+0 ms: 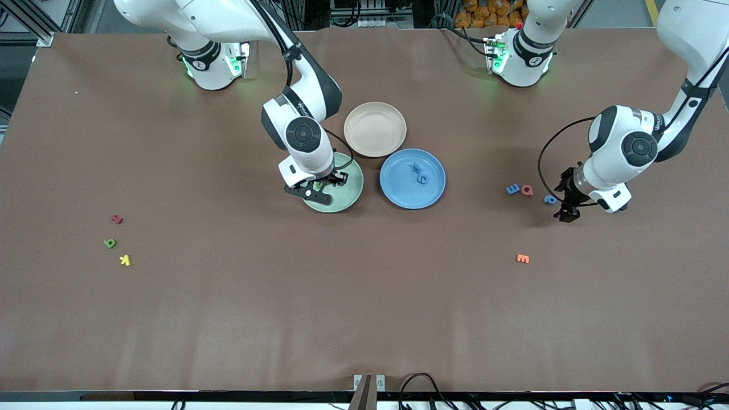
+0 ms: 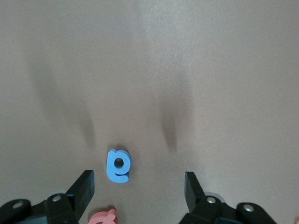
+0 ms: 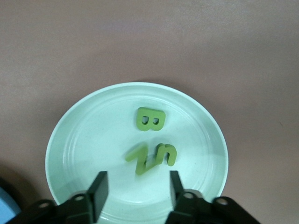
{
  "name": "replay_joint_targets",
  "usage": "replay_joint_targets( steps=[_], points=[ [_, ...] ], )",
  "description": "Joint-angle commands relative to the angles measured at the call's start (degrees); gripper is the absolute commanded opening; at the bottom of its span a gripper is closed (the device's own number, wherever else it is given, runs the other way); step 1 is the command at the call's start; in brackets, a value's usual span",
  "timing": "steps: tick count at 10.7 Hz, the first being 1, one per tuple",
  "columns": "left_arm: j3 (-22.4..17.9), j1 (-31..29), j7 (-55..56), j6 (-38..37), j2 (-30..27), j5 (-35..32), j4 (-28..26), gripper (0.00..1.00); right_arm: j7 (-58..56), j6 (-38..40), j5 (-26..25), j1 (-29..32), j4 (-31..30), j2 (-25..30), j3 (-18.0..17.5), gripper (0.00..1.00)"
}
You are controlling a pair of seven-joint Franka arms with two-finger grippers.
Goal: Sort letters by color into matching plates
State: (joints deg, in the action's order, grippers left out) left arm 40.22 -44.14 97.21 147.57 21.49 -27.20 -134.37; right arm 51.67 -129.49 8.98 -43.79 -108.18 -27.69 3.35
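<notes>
Front view: I'm seeing matte brown table; left pincer hanging apart over blue foam letter, right pincer apart over mint plate.

Right gripper low over the mint green plate; left gripper over bare table just beside a blue letter, with a pink letter and another blue letter next to it. Blue plate holds blue letters, beige plate sits farther from the camera. Orange letter near the left arm's end; red, green and yellow letters far from the right arm's end.
</notes>
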Motion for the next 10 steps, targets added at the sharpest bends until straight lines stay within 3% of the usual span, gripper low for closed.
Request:
replay_joint_targets(
  steps=[1, 4, 8, 10],
  points=[
    [-0.2, -0.1, 2.1, 3.0, 0.5, -3.3, -2.1, 0.82, -0.2, 0.2, 0.6, 0.5, -0.3, 0.4, 0.2, 1.0],
    [-0.3, -0.2, 2.4, 4.7, 0.5, -4.2, -3.8, 0.76, -2.8, 1.5, 0.2, 2.2, -0.4, 0.9, 0.6, 1.0],
    [-1.5, -0.8, 2.4, 6.4, 1.5, -7.3, -3.8, 0.71, -15.3, 3.2, -0.5, 10.8, -0.4, 2.3, 2.8, 1.0],
    [-2.3, -1.5, 2.4, 7.1, 2.1, -9.3, -3.7, 0.68, -21.1, 3.2, -4.9, 17.8, -0.4, 3.3, 2.8, 1.0]
  ],
)
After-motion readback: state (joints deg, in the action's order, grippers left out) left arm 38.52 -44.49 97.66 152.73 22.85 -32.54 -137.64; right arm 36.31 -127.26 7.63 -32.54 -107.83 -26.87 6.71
